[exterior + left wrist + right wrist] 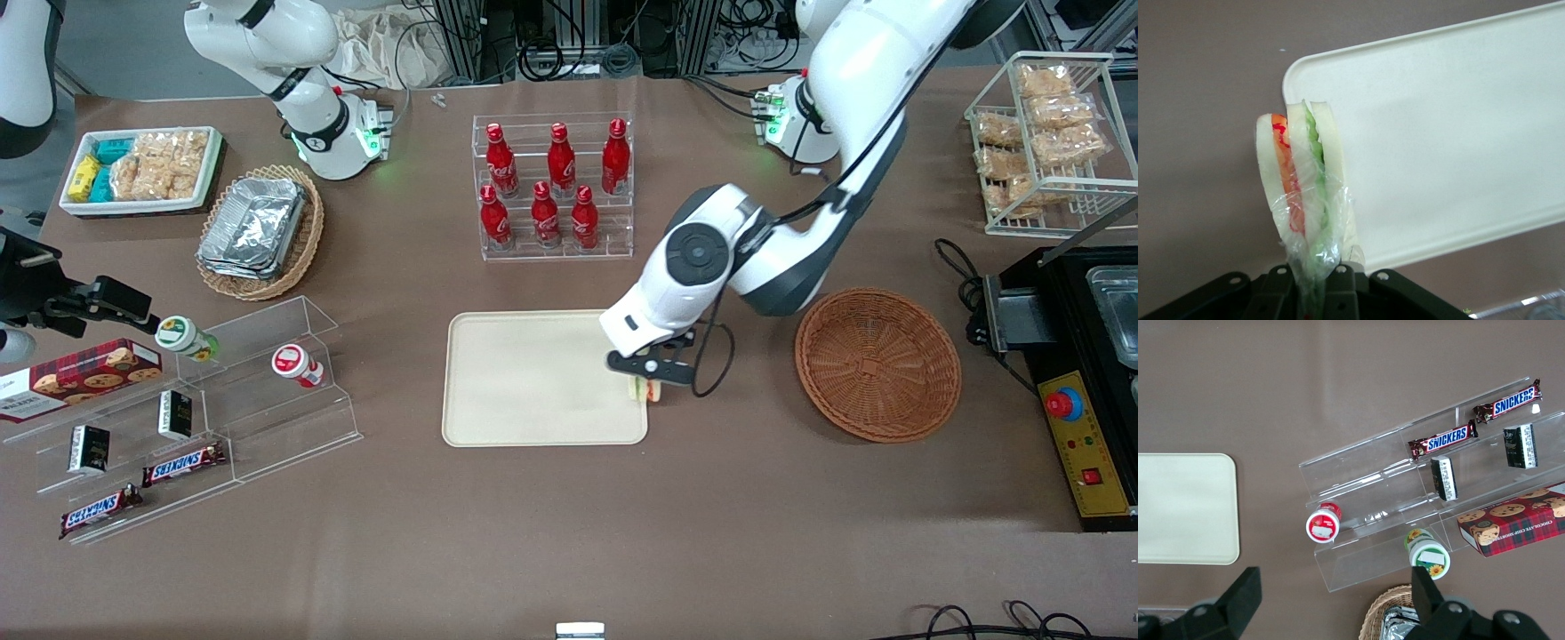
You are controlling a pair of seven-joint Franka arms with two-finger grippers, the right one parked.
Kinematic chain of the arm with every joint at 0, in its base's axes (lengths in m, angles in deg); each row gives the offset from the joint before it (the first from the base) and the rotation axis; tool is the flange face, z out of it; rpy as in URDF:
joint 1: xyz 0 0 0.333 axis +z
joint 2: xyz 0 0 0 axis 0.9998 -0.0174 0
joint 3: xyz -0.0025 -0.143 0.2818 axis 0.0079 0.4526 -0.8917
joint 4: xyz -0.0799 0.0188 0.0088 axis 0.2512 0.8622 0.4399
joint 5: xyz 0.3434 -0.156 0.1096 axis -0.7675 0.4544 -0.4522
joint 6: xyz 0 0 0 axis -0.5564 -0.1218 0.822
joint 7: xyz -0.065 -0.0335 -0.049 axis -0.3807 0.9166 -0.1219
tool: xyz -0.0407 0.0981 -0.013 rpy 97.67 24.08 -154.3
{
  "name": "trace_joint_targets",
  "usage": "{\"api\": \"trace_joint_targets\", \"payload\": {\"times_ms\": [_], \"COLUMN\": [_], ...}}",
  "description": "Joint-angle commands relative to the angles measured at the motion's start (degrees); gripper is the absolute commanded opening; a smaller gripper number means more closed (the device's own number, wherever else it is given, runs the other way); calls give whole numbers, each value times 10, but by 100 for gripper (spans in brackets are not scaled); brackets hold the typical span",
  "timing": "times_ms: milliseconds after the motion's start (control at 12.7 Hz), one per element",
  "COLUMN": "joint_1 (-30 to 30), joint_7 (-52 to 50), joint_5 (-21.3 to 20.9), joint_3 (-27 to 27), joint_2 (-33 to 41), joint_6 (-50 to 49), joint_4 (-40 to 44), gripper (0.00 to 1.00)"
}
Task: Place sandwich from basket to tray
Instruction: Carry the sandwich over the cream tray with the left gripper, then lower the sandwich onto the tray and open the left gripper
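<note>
My left gripper [648, 384] is shut on the clear-wrapped sandwich [644, 390] and holds it above the edge of the beige tray [524, 378] that faces the working arm's end. In the left wrist view the sandwich [1301, 180] stands on edge, with white bread, orange-red and green filling, pinched at its wrapped tip by the gripper [1315, 288], beside a rounded corner of the tray [1451, 133]. The round reddish-brown wicker basket [877, 363] lies empty beside the tray, toward the working arm's end.
A clear rack of red bottles [553, 185] stands farther from the front camera than the tray. Clear stepped shelves with snacks [178, 409] and an oval basket of foil containers [258, 229] lie toward the parked arm's end. A black appliance [1080, 382] and a wire snack rack [1049, 142] are past the basket.
</note>
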Motion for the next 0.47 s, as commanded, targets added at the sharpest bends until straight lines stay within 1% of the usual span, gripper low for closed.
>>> {"api": "trace_joint_targets", "payload": {"times_ms": [0,157,236,315,393], "joint_1": [-22,-35,-36,-36,-36], "joint_7": [-54,-82,-84,-86,-97], "joint_5": [-72,-100,-101,-101,-101], "joint_3": [-1,-2,-2,-2,-2], "joint_2": [-49,-75,-84,-89,-90], "joint_6": [35,59,68,71,71], "joint_4": [23,23,23,23,23], "gripper": [9,9,10,14,24]}}
